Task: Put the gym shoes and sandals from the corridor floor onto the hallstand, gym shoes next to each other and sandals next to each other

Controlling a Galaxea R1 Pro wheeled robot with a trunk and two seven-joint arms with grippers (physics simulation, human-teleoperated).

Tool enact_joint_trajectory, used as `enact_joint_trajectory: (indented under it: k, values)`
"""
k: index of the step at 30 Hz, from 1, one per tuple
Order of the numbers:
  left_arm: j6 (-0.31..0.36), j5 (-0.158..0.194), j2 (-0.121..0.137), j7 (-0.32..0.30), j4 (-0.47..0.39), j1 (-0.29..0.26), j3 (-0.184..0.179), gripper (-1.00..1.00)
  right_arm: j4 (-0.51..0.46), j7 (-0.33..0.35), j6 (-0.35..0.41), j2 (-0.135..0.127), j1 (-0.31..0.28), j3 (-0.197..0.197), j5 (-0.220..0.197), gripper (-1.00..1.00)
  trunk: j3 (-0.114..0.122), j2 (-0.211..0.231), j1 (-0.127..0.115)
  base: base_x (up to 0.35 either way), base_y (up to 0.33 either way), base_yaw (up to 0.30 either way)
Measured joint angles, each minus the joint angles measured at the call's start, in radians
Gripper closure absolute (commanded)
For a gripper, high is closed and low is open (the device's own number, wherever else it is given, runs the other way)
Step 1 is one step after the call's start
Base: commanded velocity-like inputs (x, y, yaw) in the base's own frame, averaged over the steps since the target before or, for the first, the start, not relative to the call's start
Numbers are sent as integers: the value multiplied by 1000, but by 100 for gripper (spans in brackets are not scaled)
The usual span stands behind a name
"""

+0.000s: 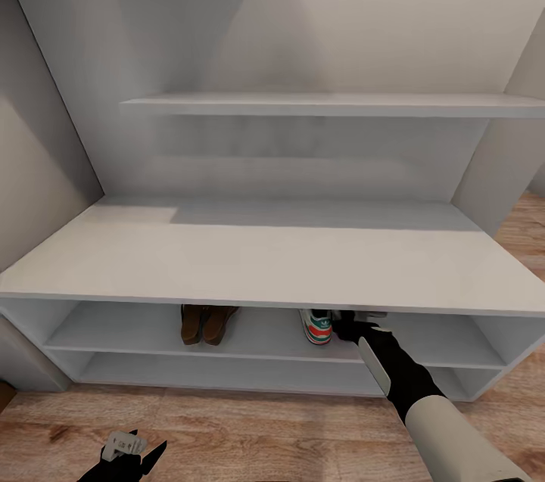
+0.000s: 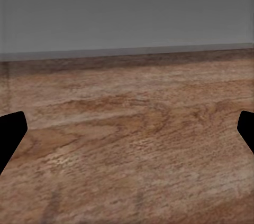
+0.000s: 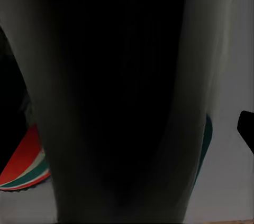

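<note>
Reaching under the top board of the shoe rack, the right end effector is held at the upper open shelf, just beside a gym shoe standing there heel outward. In the right wrist view a large dark shape lies close before the camera, with the green and red edge of a shoe sole at its side and more green sole past it; it is judged that the second gym shoe is being set next to the first, so that the pair ends up together. Whether this end effector is clenched on that shoe or released cannot be told. The two sandals are already stood side by side on the same shelf, at nine o'clock from the gym shoe and well apart from it. The left end effector is hung low over the corridor floor, spread wide and grasping nothing.
</note>
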Motion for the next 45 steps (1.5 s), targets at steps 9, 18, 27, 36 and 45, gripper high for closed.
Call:
enact_joint_trajectory:
  k: [9,18,27,36,45]
  values:
    - [-1,0,0,0,1,0,0,-100,1,0,0,0,0,0,0,-100,0,0,0,-76,0,0]
    - [-1,0,0,1,2,0,1,-100,1,0,0,-1,0,0,0,-100,0,0,1,-314,0,0]
    - [-1,0,0,0,2,0,3,-100,1,1,0,-1,0,1,0,-100,0,0,1,-336,0,0]
    - [-1,2,0,1,2,0,5,-100,7,2,-1,-1,0,1,1,-100,0,0,1,-337,0,0]
    - [-5,9,2,28,-1,0,10,-100,71,2,-11,-3,0,1,2,-100,0,0,1,-336,0,0]
